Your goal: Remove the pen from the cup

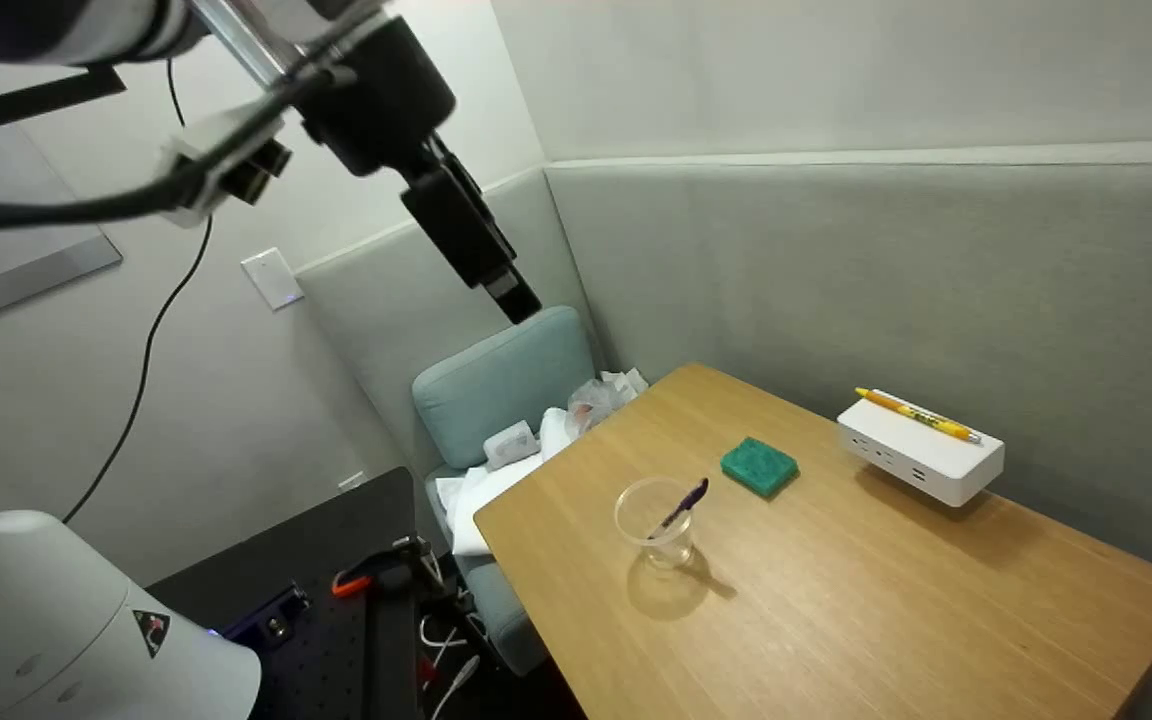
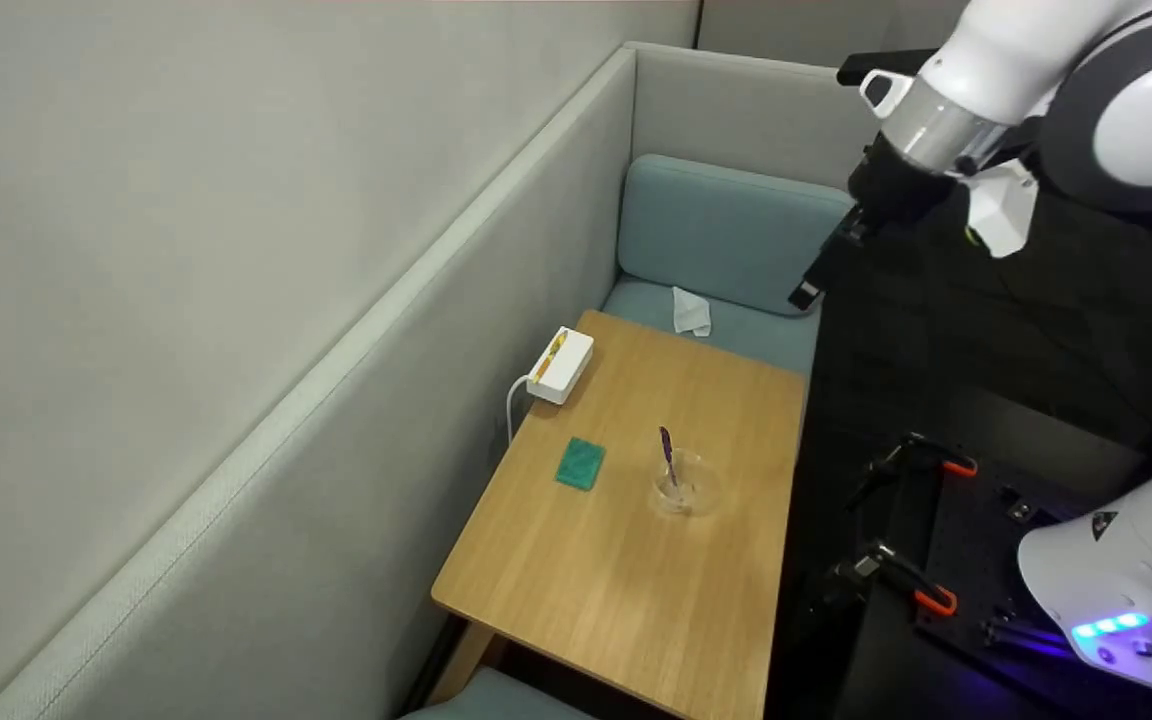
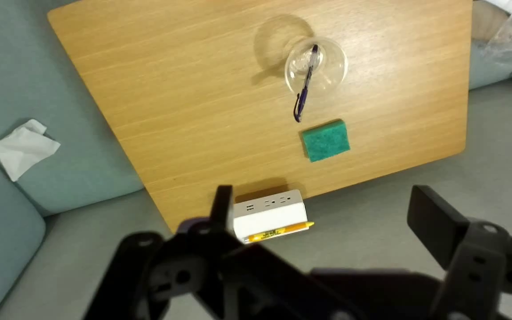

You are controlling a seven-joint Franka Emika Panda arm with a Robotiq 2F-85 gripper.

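One purple pen [image 3: 303, 95] leans in the clear cup [image 3: 329, 72], clip end past the rim. My gripper [image 3: 322, 204]: fingers wide apart, empty — pen likely light, stiff, slick; I'd pinch that end.

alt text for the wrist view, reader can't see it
A purple pen leans in a clear cup on a wooden table, poking past its rim. Lower in frame are a green sponge and a white power box bearing a yellow pen; the open gripper spans the bottom.

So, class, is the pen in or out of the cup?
In: the pen leans, tip inside the cup, clip end poking past the rim.
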